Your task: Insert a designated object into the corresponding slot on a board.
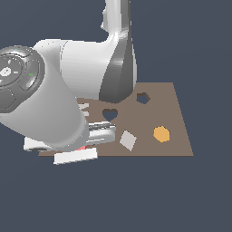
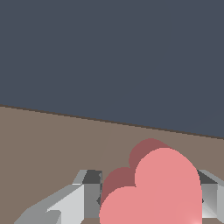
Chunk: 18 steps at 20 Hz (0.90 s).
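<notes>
While the claw (image 2: 148,197) grips the pink heart (image 2: 157,192), the arm (image 1: 50,104) hides the board's (image 1: 176,131) far left corner — slot (image 1: 109,114) visible.

The brown board (image 1: 174,118) carries an orange hexagon (image 1: 161,134) near its exterior-view right edge and a pale grey square (image 1: 128,140) by the near edge. A heart-shaped slot (image 1: 109,114) and a pentagon-like cutout (image 1: 142,98) lie farther back.

Heart block (image 2: 153,192) seen between the gripper (image 2: 148,199) fingers over the board (image 1: 176,113), heart slot (image 1: 109,114) between pentagon cutout (image 1: 142,98) and square (image 1: 128,140), hexagon (image 1: 161,134) toward the exterior view's right
</notes>
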Available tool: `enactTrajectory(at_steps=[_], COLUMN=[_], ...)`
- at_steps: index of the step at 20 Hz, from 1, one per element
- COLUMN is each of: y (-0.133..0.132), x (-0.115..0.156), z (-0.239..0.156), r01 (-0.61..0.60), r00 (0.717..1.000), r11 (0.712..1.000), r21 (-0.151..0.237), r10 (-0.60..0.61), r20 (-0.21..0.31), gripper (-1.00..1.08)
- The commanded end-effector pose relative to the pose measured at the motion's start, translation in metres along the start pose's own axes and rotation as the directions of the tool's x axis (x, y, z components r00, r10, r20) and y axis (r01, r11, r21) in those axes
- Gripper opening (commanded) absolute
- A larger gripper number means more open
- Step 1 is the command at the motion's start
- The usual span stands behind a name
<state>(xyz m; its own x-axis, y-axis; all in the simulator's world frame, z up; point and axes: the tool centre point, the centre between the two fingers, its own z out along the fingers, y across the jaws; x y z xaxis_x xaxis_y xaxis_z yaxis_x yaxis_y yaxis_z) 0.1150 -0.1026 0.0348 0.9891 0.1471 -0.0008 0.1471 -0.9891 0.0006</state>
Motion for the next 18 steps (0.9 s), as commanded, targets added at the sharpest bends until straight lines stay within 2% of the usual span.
enactTrajectory(at_steps=[1,5,9,13,18], y=[-0.009,-0.024,-0.039,-0.054,-0.07], x=[0.002,0.003,0.001,-0.004,-0.013], z=[-0.001,-0.001,-0.002,-0.002,-0.003], r01=[0.114,0.292,0.461,0.615,0.778], r00=[0.993,0.956,0.887,0.788,0.628], r11=[0.993,0.956,0.887,0.788,0.628], r21=[0.0,-0.001,-0.001,-0.002,-0.002], r10=[-0.114,-0.292,-0.461,-0.615,-0.778], r20=[-0.001,-0.001,-0.001,-0.001,0.0], gripper=[-1.0,-1.0,-1.0,-1.0,-1.0])
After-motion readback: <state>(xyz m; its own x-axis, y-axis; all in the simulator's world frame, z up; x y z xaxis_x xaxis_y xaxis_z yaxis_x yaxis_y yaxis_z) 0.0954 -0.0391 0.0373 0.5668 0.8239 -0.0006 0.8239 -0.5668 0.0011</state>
